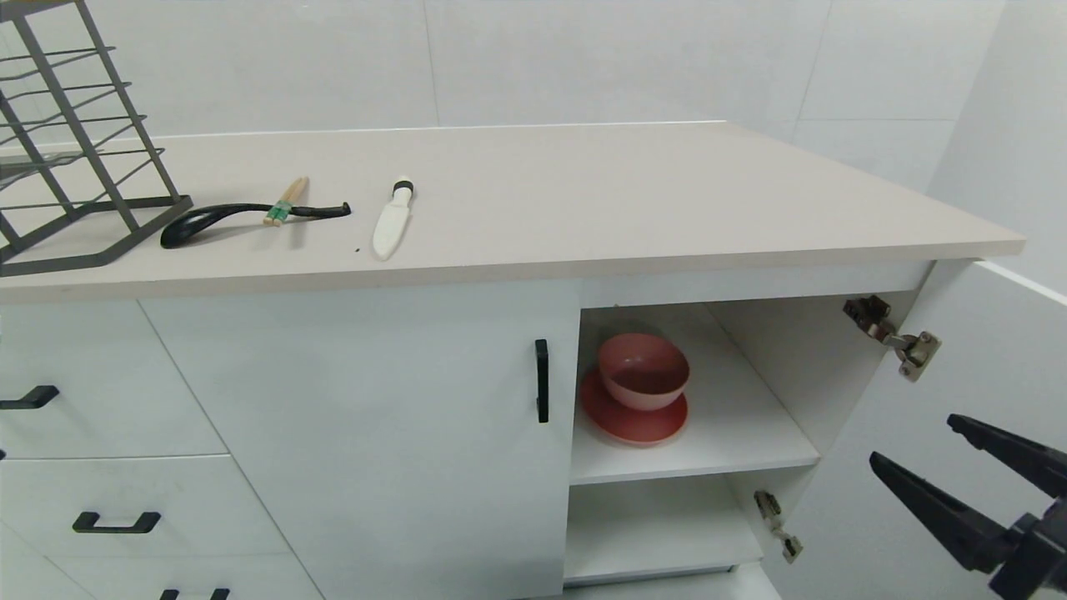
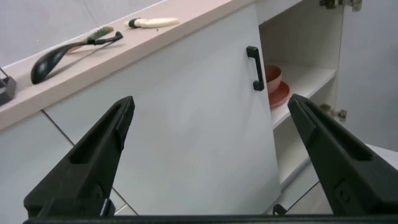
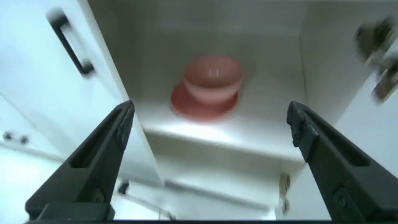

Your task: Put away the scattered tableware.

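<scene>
Bowl shelved on plate; right gripper gapes empty, so I plan a straight retreat, clear of door.

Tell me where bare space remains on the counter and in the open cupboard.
The countertop is bare right of the knife. The upper shelf is free right of the bowl and plate; the lower shelf looks bare. Crowded: rack, ladle, chopsticks.

You have bright, even light from above in all views. In the head view the counter shades the shelf at centre right, so the bowl sits dimmer. Thin soft shadows lie under the knife and ladle at upper left. In the right wrist view the bowl, hinge and handle are smeared.
</scene>
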### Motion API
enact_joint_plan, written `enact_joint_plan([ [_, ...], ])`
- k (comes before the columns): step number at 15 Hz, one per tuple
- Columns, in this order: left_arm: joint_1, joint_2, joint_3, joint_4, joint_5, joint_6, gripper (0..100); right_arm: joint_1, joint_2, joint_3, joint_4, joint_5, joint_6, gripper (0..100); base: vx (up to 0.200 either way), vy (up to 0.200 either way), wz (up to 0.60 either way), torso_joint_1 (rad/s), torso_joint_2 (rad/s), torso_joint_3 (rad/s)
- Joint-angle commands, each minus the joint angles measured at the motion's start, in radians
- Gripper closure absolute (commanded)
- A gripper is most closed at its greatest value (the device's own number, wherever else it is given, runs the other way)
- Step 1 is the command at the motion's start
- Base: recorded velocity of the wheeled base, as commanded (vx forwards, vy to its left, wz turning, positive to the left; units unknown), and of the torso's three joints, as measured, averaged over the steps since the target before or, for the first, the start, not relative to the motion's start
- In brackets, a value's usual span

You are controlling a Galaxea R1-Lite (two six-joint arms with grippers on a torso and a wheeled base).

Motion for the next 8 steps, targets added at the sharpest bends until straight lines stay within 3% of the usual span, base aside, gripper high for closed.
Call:
enact_joint_plan([
  [1, 0.0, -0.011, -0.014, -0.004, 0.0, 0.001, 0, 0.006, -0.048, -0.036, 0.004, 0.001, 0.001, 0, 0.0, 0.0, 0.0, 0.0, 0.0, 0.0],
  [5, -0.008, 0.009, -0.053, -0.004, -0.003, -0.001, 0, 0.005, 0.003, -0.067, -0.002, 0.004, 0.013, 0, 0.0, 0.0, 0.0, 0.0, 0.0, 0.0],
  [8, -0.011, 0.028, -0.071, -0.011, -0.003, -0.043, 0, 0.003, 0.02, -0.073, -0.032, 0.004, 0.016, 0, 0.0, 0.0, 0.0, 0.0, 0.0, 0.0],
])
